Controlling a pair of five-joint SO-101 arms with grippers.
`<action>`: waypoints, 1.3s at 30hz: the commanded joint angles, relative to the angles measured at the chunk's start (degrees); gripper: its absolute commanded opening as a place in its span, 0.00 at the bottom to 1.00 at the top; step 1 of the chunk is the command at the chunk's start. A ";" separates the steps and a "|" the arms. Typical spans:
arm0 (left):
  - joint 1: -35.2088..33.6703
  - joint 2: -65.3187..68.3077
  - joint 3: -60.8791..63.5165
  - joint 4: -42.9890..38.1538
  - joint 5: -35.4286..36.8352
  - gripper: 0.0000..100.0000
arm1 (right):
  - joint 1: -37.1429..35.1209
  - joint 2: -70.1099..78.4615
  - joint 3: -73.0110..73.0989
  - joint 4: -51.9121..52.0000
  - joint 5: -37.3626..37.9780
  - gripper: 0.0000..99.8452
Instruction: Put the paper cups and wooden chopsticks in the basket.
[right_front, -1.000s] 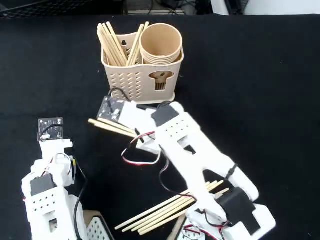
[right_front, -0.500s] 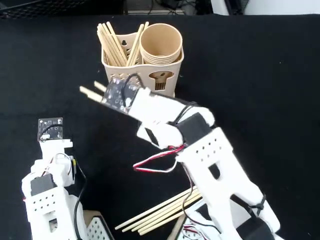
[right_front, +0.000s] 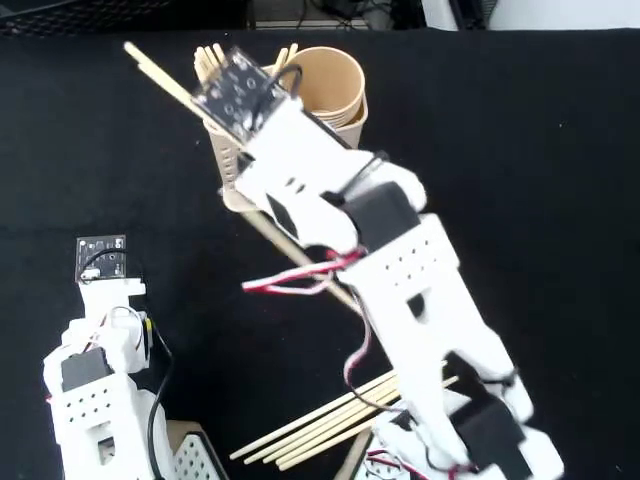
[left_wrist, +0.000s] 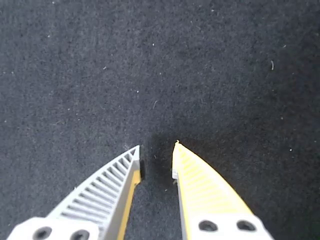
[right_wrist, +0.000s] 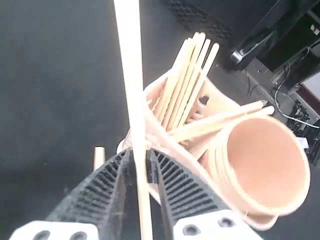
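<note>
A chopstick clamped in the right gripper (right_wrist: 139, 154) has risen from mid-frame to the upper left of the high view, slanting over the basket (right_front: 226, 168) holding the paper cups (right_front: 335, 85); a drop looks near; loose sticks (right_front: 320, 425) wait bottom centre; left gripper (left_wrist: 156, 150) idles slightly parted, empty.

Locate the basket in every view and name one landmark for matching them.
High view: the basket, top centre, mostly behind the right arm.
Right wrist view: the basket just beyond the right gripper, shut on a chopstick.
Left wrist view: the open left gripper over black cloth.
Shared landmark: the paper cups stacked in the basket.
</note>
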 joint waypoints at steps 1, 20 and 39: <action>0.66 -0.62 -0.22 -0.88 0.26 0.12 | -0.53 3.74 -8.75 -2.02 -0.35 0.01; 0.66 -0.62 -0.13 -0.79 0.26 0.12 | 2.29 24.04 -29.41 -21.89 -19.60 0.01; 0.66 -0.62 -0.13 -0.88 0.18 0.12 | 4.84 32.04 -24.66 -24.00 -18.81 0.01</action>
